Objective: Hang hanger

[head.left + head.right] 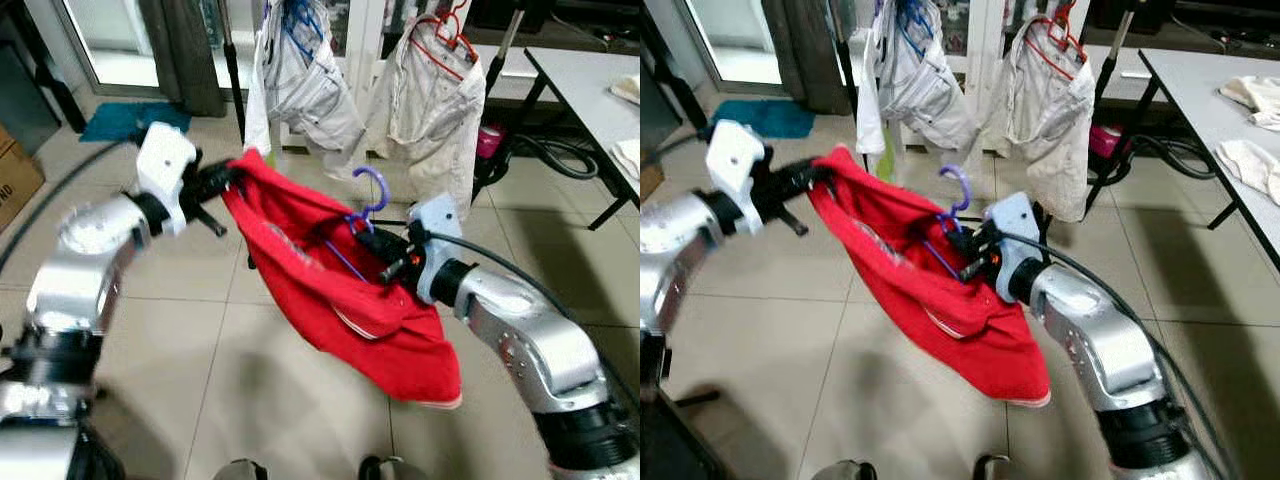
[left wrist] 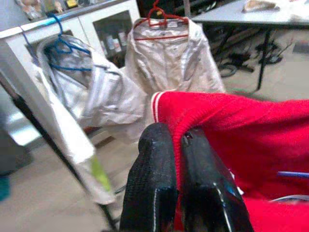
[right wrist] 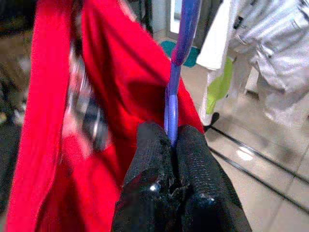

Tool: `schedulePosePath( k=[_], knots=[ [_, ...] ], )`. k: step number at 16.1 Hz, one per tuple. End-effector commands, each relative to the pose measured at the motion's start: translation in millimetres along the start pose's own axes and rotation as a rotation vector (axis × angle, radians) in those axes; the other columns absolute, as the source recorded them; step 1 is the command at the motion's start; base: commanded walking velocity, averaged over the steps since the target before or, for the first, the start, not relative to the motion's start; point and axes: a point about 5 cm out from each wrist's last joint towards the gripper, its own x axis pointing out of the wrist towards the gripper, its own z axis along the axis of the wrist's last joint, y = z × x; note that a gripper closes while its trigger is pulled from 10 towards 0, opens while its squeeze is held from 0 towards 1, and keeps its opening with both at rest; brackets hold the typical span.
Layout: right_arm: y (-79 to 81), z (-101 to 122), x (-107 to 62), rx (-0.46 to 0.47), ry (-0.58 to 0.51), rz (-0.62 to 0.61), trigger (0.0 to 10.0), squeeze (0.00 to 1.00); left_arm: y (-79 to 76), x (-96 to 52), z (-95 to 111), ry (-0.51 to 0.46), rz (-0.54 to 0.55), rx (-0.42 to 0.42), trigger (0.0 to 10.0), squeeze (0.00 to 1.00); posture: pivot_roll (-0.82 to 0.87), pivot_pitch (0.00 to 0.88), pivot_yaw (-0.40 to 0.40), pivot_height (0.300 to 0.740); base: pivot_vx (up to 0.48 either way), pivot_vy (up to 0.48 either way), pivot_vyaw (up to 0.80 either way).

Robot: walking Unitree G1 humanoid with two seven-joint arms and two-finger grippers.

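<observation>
Two pale shirts hang at twelve o'clock: one on a blue hanger (image 1: 300, 25), the other (image 1: 430, 100) on a red hanger (image 1: 445, 38). A teal mat (image 1: 130, 120) lies on the tiled floor at ten o'clock beside a dark curtain (image 1: 185, 50). At two o'clock stands a grey table (image 1: 590, 90) with folded white cloths (image 1: 1250, 130), cables coiled beneath.

Cloth, plastic and polished metal over a glossy tiled floor

The red garment (image 1: 340, 290) is showing as soft matt knit cloth, ribbed at its edge, and the purple hanger (image 1: 372, 192) is looking like smooth, slightly shiny plastic. The fingers (image 2: 154, 188) are appearing black and finely textured, partly glossy. The arms' silver shells (image 1: 530, 340) are gleaming like brushed metal. The floor (image 1: 250, 390) tiles are reflecting light, and the pale jackets (image 1: 425, 100) are hanging as crumpled woven cloth.
</observation>
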Motion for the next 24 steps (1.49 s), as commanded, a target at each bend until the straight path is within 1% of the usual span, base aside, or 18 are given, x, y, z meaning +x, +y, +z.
schedulePosePath(
  k=[1,3,4,5,6,8,10,11,12,13,14,15,16,17,19,21,23,24],
  knots=[
    [5.2,2,-2.8,-0.057,0.0,0.031,0.0,0.0,10.6,-1.9,11,0.03,0.032,0.078,0.0,0.0,-0.1,0.023,-0.005,0.74,0.0,0.0,0.0],
    [15.7,-8,-5.5,-0.159,0.086,0.123,0.0,0.0,19.1,-1.0,11,0.153,0.045,0.215,0.0,0.0,-0.1,0.017,-0.01,0.74,0.0,0.0,0.0],
    [19.7,-16,-7.8,-0.236,0.149,0.165,0.0,0.0,19.2,2.0,13,0.164,0.045,0.218,0.0,0.0,-0.1,0.015,-0.013,0.74,0.0,0.0,0.0],
    [24.3,-17,-8.8,-0.251,0.153,0.213,0.0,0.0,16.9,6.2,13,0.177,0.032,0.221,0.0,0.0,-0.1,0.013,-0.014,0.74,0.0,0.0,0.0],
    [30.0,-13,-9.3,-0.245,0.12,0.262,0.0,0.0,13.8,10.0,12,0.203,0.011,0.239,0.0,0.0,-0.1,0.012,-0.015,0.74,0.0,0.0,0.0],
    [31.5,-2,-8.3,-0.224,0.042,0.263,0.0,0.0,10.2,13.8,0,0.312,-0.006,0.338,0.0,0.0,-0.1,0.015,-0.016,0.74,0.0,0.0,0.0],
    [21.8,19,-8.0,-0.08,-0.103,0.198,0.0,0.0,19.2,7.2,-17,0.431,0.032,0.393,0.0,0.0,-0.1,0.021,-0.017,0.74,0.0,0.0,0.0],
    [20.1,29,-12.3,0.006,-0.183,0.22,0.0,0.0,25.2,1.7,-27,0.497,0.048,0.421,0.0,0.0,-0.1,0.023,-0.016,0.74,0.0,0.0,0.0],
    [19.4,32,-14.6,0.027,-0.202,0.234,0.0,0.0,28.0,-0.7,-31,0.521,0.058,0.434,0.0,0.0,-0.1,0.025,-0.016,0.74,0.0,0.0,0.0],
    [16.0,25,-14.1,0.001,-0.144,0.209,0.0,0.0,30.0,-1.2,-30,0.521,0.071,0.431,0.0,0.0,-0.1,0.026,-0.018,0.74,0.0,0.0,0.0],
    [6.2,1,-11.1,-0.143,0.059,0.118,0.0,0.0,32.3,-0.9,-29,0.51,0.091,0.431,0.0,0.0,-0.1,0.027,-0.018,0.74,0.0,0.0,0.0],
    [0.8,-24,-12.8,-0.299,0.243,0.1,0.0,0.0,33.4,-0.1,-26,0.492,0.102,0.434,0.0,0.0,-0.1,0.028,-0.02,0.74,0.0,0.0,0.0],
    [2.2,-34,-13.9,-0.326,0.29,0.125,0.0,0.0,35.0,1.2,-23,0.469,0.12,0.43,0.0,0.0,-0.1,0.028,-0.022,0.74,0.0,0.0,0.0],
    [4.5,-36,-13.4,-0.307,0.29,0.137,0.0,0.0,36.0,2.4,-20,0.449,0.13,0.433,0.0,0.0,-0.1,0.028,-0.023,0.74,0.0,0.0,0.0],
    [11.0,-35,-13.3,-0.31,0.298,0.176,0.0,0.0,38.9,9.8,0,0.302,0.164,0.425,0.0,0.0,-0.1,0.029,-0.024,0.74,0.0,0.0,0.0],
    [13.2,-36,-11.6,-0.385,0.35,0.212,0.0,0.0,28.5,26.7,36,0.056,0.15,0.33,0.0,0.0,-0.1,0.03,-0.022,0.74,0.0,0.0,0.0],
    [15.7,-36,-2.8,-0.362,0.315,0.192,0.0,0.0,4.3,44.5,49,-0.045,0.03,0.246,0.0,0.0,-0.1,0.031,-0.024,0.74,0.0,0.0,0.0],
    [15.8,-31,8.3,-0.366,0.307,0.153,0.0,0.0,-28.0,62.4,47,-0.043,-0.11,0.25,0.0,0.0,-0.1,0.031,-0.024,0.74,0.0,0.0,0.0]
  ],
)
